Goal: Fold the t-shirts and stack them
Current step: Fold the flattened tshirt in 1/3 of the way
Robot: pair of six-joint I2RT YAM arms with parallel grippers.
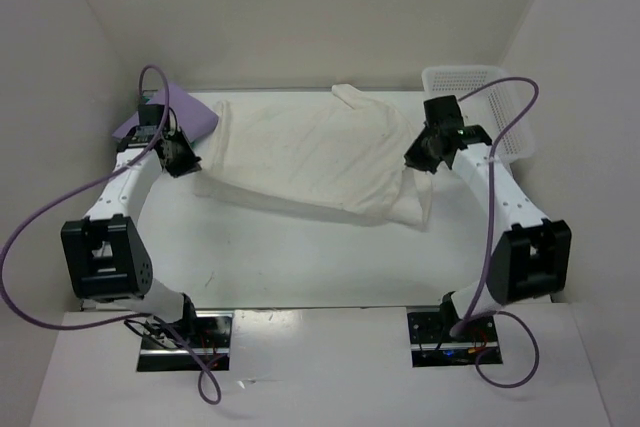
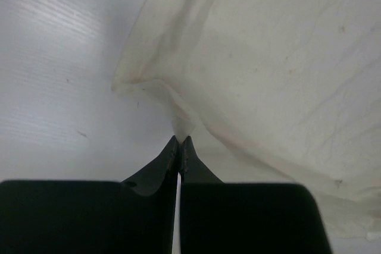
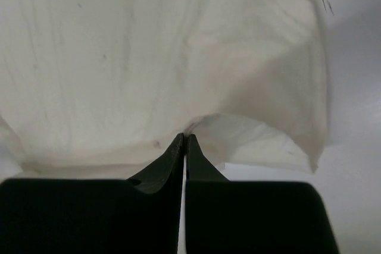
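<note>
A cream-white t-shirt stretches across the middle of the table between both arms. My left gripper is shut on a pinch of its left edge, and in the left wrist view the cloth bunches into the closed tips of that gripper. My right gripper is shut on the shirt's right side. The right wrist view shows the fabric folding over the closed tips of the right gripper. A lavender-purple t-shirt lies at the back left, partly behind the left arm.
A white lattice basket stands at the back right, just behind the right arm. White walls close in the table on the left, back and right. Purple cables loop from both arms.
</note>
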